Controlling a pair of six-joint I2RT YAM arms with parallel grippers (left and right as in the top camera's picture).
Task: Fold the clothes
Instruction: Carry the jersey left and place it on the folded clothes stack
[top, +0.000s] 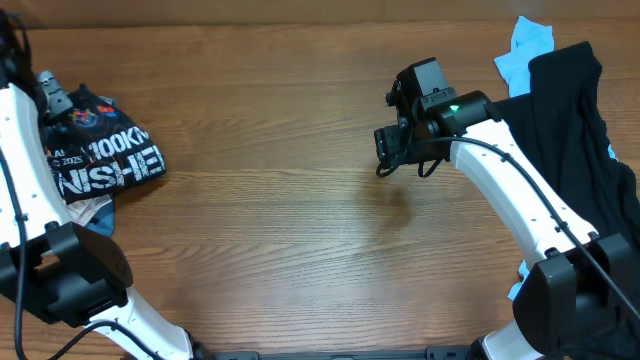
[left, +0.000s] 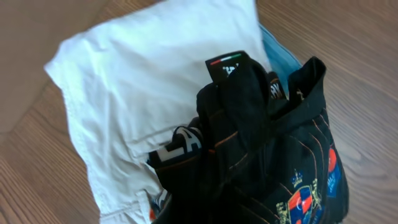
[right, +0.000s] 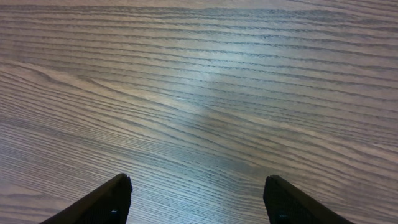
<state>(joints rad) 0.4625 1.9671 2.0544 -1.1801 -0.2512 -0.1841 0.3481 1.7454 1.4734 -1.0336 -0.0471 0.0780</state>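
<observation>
Left edge of the table (top: 280, 230): the left gripper (top: 52, 95) is clenched at the upper rim of the black jersey shirt (top: 105, 155). Its fingers do not show in the left wrist view, but the shirt is pinched between them. The shirt hangs bunched from the gripper, its white lettering showing, in the air above a white garment (left: 137, 81); a strip of light-blue cloth (left: 283, 59) shows beyond both. The stacking beneath suggests a place where finished pieces are collected, though the shirt's loose folds and raised collar label look far from squared off. Centre: bare wood, probably kept free as the working area for spreading the next piece. Right of centre: the right gripper (top: 395, 150) hangs over that bare wood, jaws apart and holding nothing, well apart from any cloth. Far right: a plain black garment (top: 570, 130) draped over a light-blue garment (top: 530, 45), unfolded, within that arm's reach and likely the next to be taken
</observation>
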